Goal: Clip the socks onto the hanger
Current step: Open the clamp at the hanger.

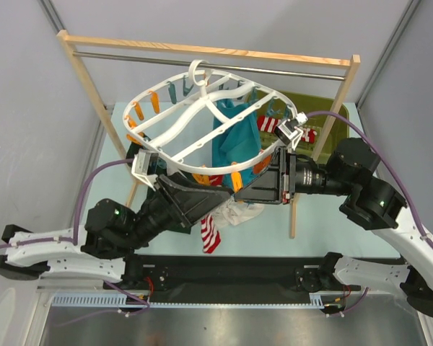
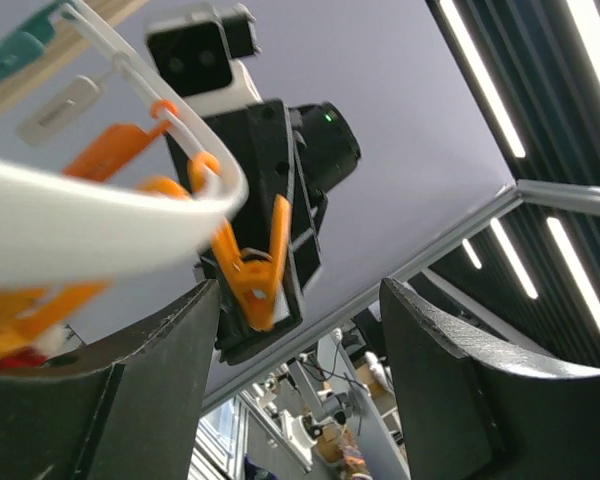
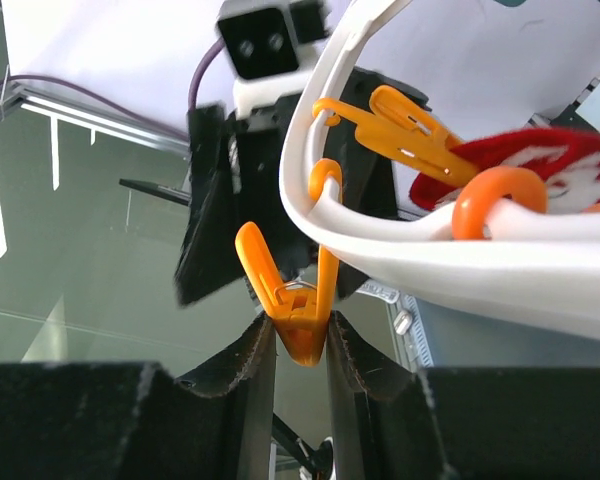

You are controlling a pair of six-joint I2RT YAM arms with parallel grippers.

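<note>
I'm squeezing an orange clip (image 3: 300,325) on the hanger (image 3: 480,280) with the jaws of the right gripper (image 3: 300,345); the left gripper (image 2: 300,305) is hovering close by, jaws standing wide.

Two arms, white and black
The left arm (image 1: 50,254) and right arm (image 1: 390,216) are made of white links and black joints; a lilac cable (image 1: 94,171) is routed along each, and the left gripper (image 2: 300,290) and right gripper (image 3: 300,325) are fitted with black fingers.
</note>
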